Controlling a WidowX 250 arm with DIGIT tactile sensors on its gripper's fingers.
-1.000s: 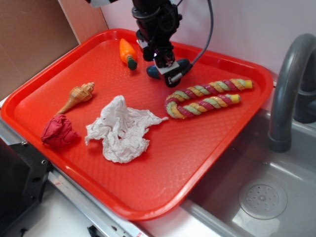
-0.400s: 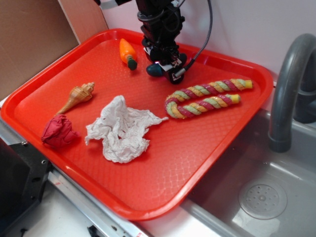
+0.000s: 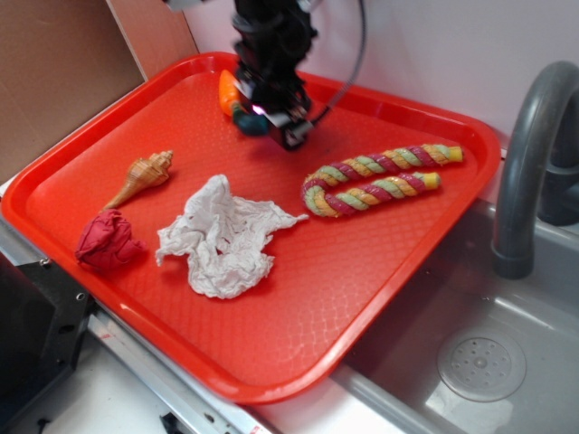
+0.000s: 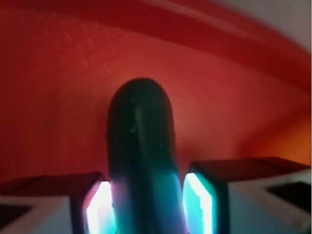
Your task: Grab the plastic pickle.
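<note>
The plastic pickle [image 3: 251,124] is dark green and glossy. Only its end shows in the exterior view, sticking out to the left under my gripper [image 3: 268,117], right beside the orange carrot toy [image 3: 228,93] at the back of the red tray [image 3: 362,262]. In the wrist view the pickle [image 4: 141,141] runs upright between my two lit pads [image 4: 100,209], which sit close against its sides. My gripper [image 4: 148,202] is shut on it. Whether it is off the tray floor I cannot tell.
A twisted multicolour rope [image 3: 380,179] lies right of the gripper. A shell [image 3: 143,174], a red cloth ball [image 3: 107,241] and a crumpled white cloth [image 3: 222,235] lie toward the tray's front left. A grey faucet [image 3: 525,163] and sink [image 3: 479,362] are on the right.
My gripper has moved left across the back of the tray, and the pickle has gone with it, from near the rope to beside the carrot toy.
</note>
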